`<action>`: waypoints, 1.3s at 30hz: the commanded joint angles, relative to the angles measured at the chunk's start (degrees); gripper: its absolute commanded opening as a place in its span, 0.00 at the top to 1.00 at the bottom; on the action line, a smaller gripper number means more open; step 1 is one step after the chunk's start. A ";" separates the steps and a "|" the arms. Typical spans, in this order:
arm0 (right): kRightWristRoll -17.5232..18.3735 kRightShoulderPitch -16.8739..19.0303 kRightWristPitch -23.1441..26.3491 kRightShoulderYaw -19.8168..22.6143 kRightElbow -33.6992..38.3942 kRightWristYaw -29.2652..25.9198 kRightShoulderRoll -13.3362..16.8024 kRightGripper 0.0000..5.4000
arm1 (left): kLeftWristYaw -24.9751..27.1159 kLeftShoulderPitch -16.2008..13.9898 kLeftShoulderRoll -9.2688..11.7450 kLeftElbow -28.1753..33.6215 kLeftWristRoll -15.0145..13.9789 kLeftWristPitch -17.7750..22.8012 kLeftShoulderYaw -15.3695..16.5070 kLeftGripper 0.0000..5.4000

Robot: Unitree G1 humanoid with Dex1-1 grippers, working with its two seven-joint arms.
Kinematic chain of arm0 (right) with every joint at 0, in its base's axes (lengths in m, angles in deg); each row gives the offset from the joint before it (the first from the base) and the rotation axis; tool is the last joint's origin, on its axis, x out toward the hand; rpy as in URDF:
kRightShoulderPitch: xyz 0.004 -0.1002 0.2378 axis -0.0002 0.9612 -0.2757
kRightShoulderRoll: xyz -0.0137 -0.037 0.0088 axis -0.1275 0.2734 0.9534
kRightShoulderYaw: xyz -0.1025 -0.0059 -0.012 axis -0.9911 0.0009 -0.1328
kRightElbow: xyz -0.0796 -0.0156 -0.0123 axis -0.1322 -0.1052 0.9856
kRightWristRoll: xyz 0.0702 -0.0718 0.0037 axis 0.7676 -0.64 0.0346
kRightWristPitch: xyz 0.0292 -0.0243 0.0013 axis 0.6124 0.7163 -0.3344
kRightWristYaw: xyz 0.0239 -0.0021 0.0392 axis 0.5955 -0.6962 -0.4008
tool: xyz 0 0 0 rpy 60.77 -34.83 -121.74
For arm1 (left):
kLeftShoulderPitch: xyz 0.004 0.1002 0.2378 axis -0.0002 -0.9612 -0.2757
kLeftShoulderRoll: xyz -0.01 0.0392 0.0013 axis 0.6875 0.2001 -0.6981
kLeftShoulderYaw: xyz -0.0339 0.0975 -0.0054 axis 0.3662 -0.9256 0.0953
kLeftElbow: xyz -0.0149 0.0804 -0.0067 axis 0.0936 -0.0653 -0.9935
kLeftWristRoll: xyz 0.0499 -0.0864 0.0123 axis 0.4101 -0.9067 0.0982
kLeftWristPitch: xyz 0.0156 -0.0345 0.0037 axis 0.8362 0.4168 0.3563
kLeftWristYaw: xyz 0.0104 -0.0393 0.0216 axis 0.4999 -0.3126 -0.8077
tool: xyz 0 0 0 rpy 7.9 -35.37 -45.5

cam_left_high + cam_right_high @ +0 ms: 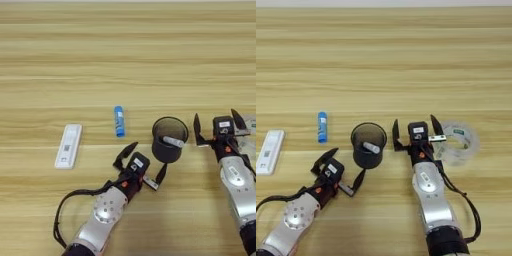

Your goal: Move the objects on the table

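Observation:
The black mesh cup [169, 142] stands upright near the table's front middle, with a whitish stick [173, 141] lying inside it. The blue tube [119, 121] lies to its left, and the white test cassette [68, 145] lies further left. My left gripper [143, 165] is open just in front and to the left of the cup, with nothing between its spread fingers. My right gripper [416, 129] is open to the right of the cup, also holding nothing. Its outer finger reaches over a tape roll.
A clear tape roll [460, 143] lies flat right of the right gripper. The wooden table [125, 60] stretches bare across the far half.

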 commanded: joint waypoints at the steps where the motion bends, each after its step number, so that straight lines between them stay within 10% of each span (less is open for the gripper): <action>1: -0.32 -0.59 0.24 -0.07 -0.05 0.38 -0.25 0.00 | -0.25 -1.31 1.37 1.32 0.67 1.42 1.09 0.00; 10: -0.44 -1.31 0.06 -0.15 -0.97 0.45 -0.39 0.00 | -2.17 1.23 1.45 -0.38 -0.59 1.85 4.93 0.00; 21: -0.79 -1.24 -0.07 -0.20 -1.06 0.53 -0.65 0.00 | -6.22 12.23 -0.38 -10.49 -0.54 0.41 9.33 0.00; 39: -0.93 -0.86 0.02 -0.09 -0.52 0.43 -0.86 0.00 | -7.79 18.43 -1.83 -21.74 -1.75 -2.50 13.34 0.00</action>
